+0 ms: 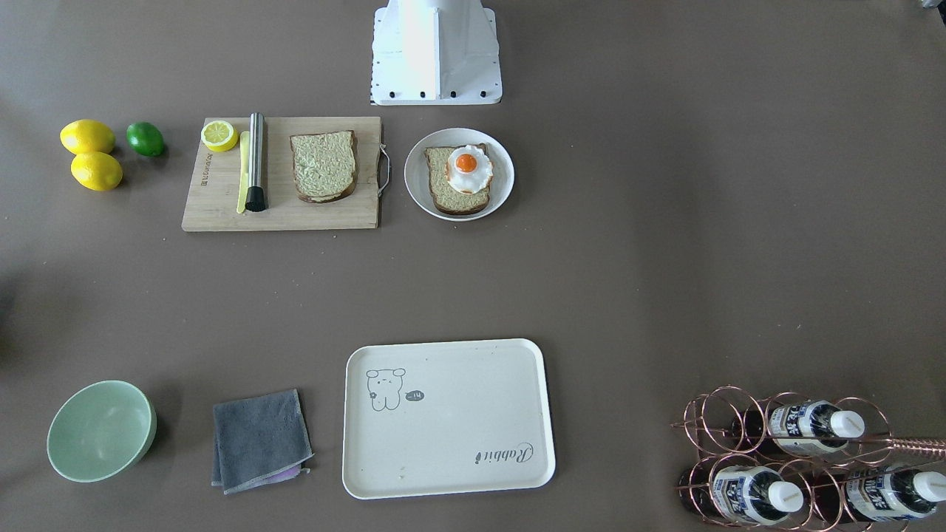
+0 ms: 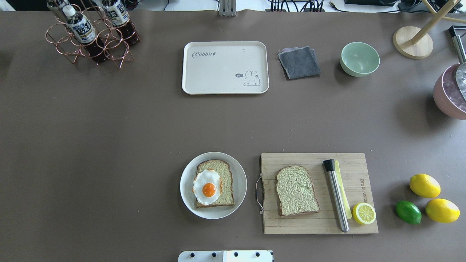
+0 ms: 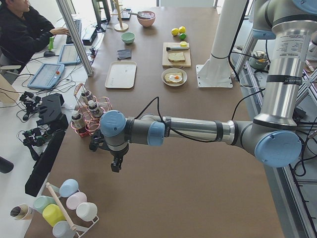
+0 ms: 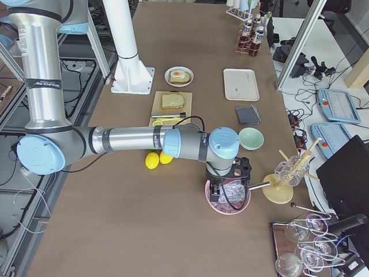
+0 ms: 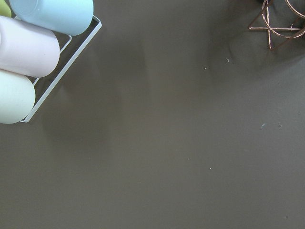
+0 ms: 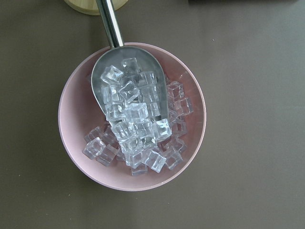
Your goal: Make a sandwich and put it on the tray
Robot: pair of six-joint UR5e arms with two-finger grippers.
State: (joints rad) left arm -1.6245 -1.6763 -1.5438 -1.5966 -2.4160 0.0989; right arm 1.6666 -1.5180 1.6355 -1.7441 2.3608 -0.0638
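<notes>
Left hand [image 3: 117, 166]: hangs over bare bench [image 2: 109, 145] between a cup rack [image 3: 69, 203] and the copper bottle rack [image 3: 91, 113]. It shows only from the side, but it is wide open.

Right hand [image 4: 218, 195]: above a pink bowl [image 6: 71, 138] of ice cubes [image 6: 138, 129] with a metal scoop [image 6: 112, 28] lying in it. It is wide open too.

Sandwich unassembled:
- One bread slice [image 2: 226, 178] lies on the white plate [image 2: 186, 198], with the fried egg [image 2: 207, 186] on top, overhanging one edge.
- The other bread slice [image 2: 296, 190] lies flat on the cutting board [image 2: 313, 223], just beside the plate.

Tray [image 2: 218, 69]: at the bench's far side, well apart from both slices. A grey cloth [image 2: 299, 62] lies just beside it, with a green bowl [image 2: 359, 58] beyond.
</notes>
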